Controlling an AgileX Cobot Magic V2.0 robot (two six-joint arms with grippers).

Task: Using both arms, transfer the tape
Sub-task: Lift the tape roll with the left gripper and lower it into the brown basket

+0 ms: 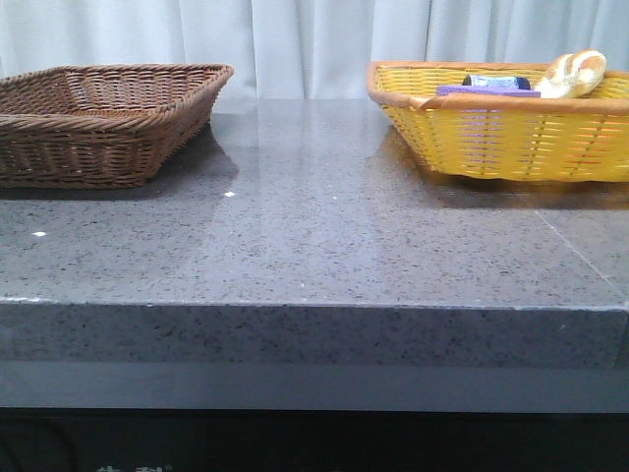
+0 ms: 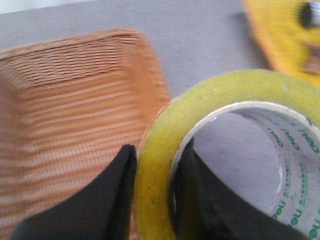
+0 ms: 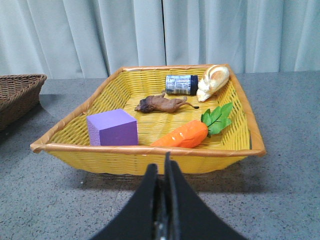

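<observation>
In the left wrist view my left gripper (image 2: 155, 170) is shut on the wall of the tape (image 2: 210, 95), a yellow translucent roll with a white core printed in green. One finger is outside the roll, one inside the core. It hangs over the edge of the brown wicker basket (image 2: 65, 115). In the right wrist view my right gripper (image 3: 162, 172) is shut and empty, well above the grey table in front of the yellow basket (image 3: 150, 150). Neither gripper nor the tape shows in the front view.
The brown basket (image 1: 98, 118) stands at the table's back left, the yellow basket (image 1: 501, 128) at the back right. The yellow basket holds a purple block (image 3: 112, 127), a toy carrot (image 3: 192, 131), a brown animal figure (image 3: 162, 104), a small jar (image 3: 181, 84) and a bread-like piece (image 3: 214, 81).
</observation>
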